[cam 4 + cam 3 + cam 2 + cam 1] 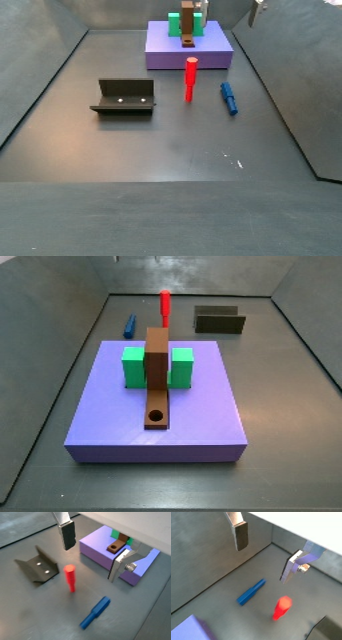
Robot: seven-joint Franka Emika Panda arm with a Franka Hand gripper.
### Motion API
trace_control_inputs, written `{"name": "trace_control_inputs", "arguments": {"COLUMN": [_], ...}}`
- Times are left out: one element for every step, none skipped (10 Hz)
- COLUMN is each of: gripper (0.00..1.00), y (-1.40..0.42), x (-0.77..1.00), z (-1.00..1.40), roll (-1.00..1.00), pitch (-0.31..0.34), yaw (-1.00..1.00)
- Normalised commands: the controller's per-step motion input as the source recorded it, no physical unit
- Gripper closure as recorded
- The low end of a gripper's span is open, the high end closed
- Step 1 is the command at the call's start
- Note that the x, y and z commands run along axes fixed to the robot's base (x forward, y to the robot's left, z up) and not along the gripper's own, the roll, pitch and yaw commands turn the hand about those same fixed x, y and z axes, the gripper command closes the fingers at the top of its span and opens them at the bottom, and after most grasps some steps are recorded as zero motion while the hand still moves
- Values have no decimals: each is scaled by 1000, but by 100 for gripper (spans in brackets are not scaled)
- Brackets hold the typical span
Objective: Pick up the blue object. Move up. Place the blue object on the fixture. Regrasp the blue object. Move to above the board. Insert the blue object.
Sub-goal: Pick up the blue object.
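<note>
The step in hand looks like the first one, the pick-up, since the blue peg [229,97] lies untouched on the floor and the gripper [92,552] hangs high above it with its jaws set wide and nothing between them. Going from the near side in a side view, the floor's front stretch is bare; then comes the fixture [126,97] toward the left wall, the red peg [191,79] standing upright near the middle, and the blue peg just beside it toward the right wall, lying flat and close to but apart from the red one. Beyond these sits the lavender board [214,55] against the far end, carrying the green blocks [185,22] and the brown bar [189,33]. To do the pick well, I judge the gripper should come down centred over the blue peg's middle, with the silver fingers [67,534] turned so the pads close across the peg's width, not along its length. The upright red peg is the thing to mind: the descent should keep the nearer finger clear of it, as a knock would likely topple it onto the blue one. The peg is flat-sided but may still shift, so the closing should be slow and even, low enough to catch it at its widest.
</note>
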Motion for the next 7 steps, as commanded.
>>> {"name": "trace_control_inputs", "arguments": {"gripper": [0,0,0,0,0,0,0], "y": [-583,-474,-294,-226,-163,-71,-66], "x": [-54,-171,-340,-397,-314,-277,-200], "z": [-303,-369,-540,-691,-671,-603,-583], "roll": [133,149,199,237,330,370,389], "pitch": [-4,-47,-127,-160,-124,-91,-69], "yaw": [63,29,29,40,26,0,0]}}
